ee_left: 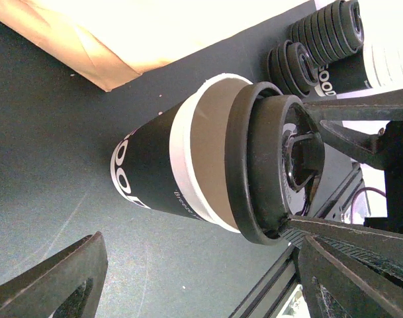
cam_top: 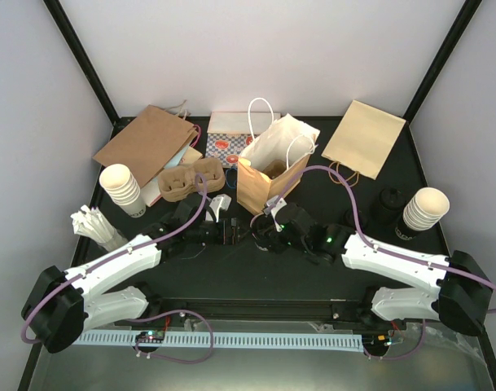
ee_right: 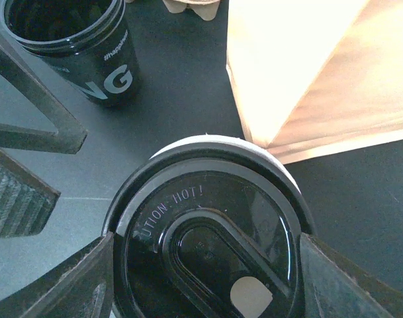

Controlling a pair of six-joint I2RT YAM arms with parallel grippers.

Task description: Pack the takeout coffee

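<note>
From above, my left gripper [cam_top: 227, 236] and right gripper [cam_top: 265, 237] meet mid-tabletop [cam_top: 231, 273], just near of the open paper bag [cam_top: 264, 183]. The cardboard tray [cam_top: 176, 191] sits to the bag's left. The wrists cover the coffee cup itself here, so this view tells me little about it. On the left wrist camera the coffee cup [ee_left: 155, 165] stands on the tabletop ahead of my left gripper. That gripper is spread wide and holds nothing, and I cannot tell whether either finger touches the cup wall. The lid [ee_left: 274, 165] is pinched at its edges by the right gripper and sits crooked, with the white rim and pale inside showing on one side. On the right wrist camera I look straight down on the lid, with a finger against each side of it. A second cup [ee_right: 69, 40] stands lidded at far left. My worry is that pushing down on a tilted lid, with nothing bracing the cup, could tip it, slide it or buckle the rim. I cannot see the cup's base or whether it holds any liquid.
</note>
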